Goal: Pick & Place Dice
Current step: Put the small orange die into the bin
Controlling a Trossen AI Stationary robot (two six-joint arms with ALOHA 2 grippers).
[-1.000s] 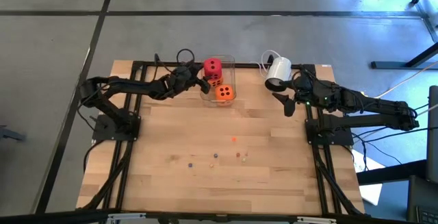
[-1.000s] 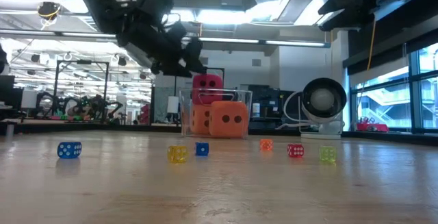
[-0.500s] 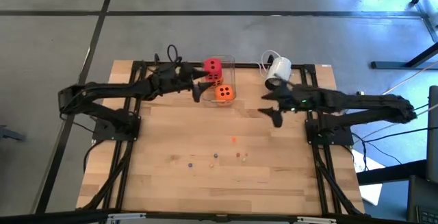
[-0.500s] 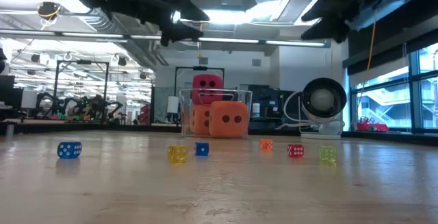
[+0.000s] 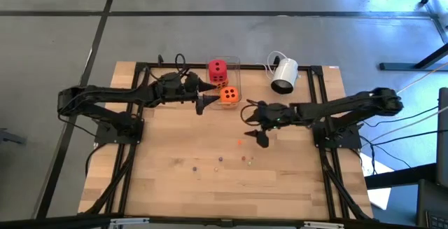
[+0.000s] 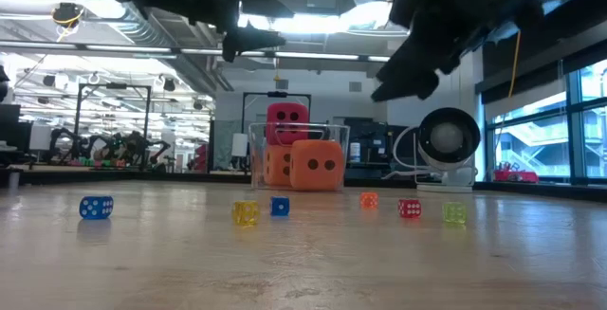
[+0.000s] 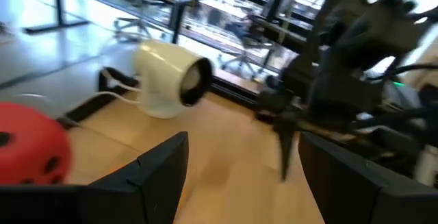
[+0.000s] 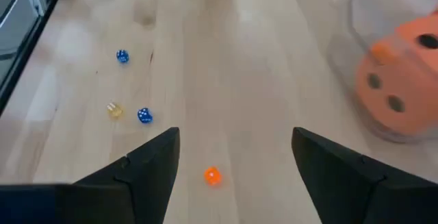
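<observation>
Right claw (image 5: 256, 125) spread wide, nothing between the fingers, held above the table (image 5: 175, 194) near its middle. In its wrist view the two fingers (image 8: 144, 172) frame bare wood with a tiny orange die (image 8: 212, 176) between them, lower down on the surface.

Left claw (image 5: 204, 96) also spread and empty, raised near the far edge, just beside the clear container (image 5: 234, 64). Its fingers (image 7: 161, 176) stand well apart in the wrist view, red die (image 7: 31, 152) at one side.

Big dice: red die (image 5: 218, 68) sits on top of an orange die (image 5: 220, 84) in the container at the far edge; second orange die (image 5: 229, 95) lies inside the container too, at its near end.

Small dice scattered toward the near half of the table: blue (image 6: 95, 207), yellow (image 6: 245, 212), blue (image 6: 280, 206), orange (image 6: 369, 199), red (image 6: 409, 209), pale green (image 6: 454, 213), all apart from one another.

White round device (image 5: 283, 73) with a cable at the far edge, toward the right corner.
</observation>
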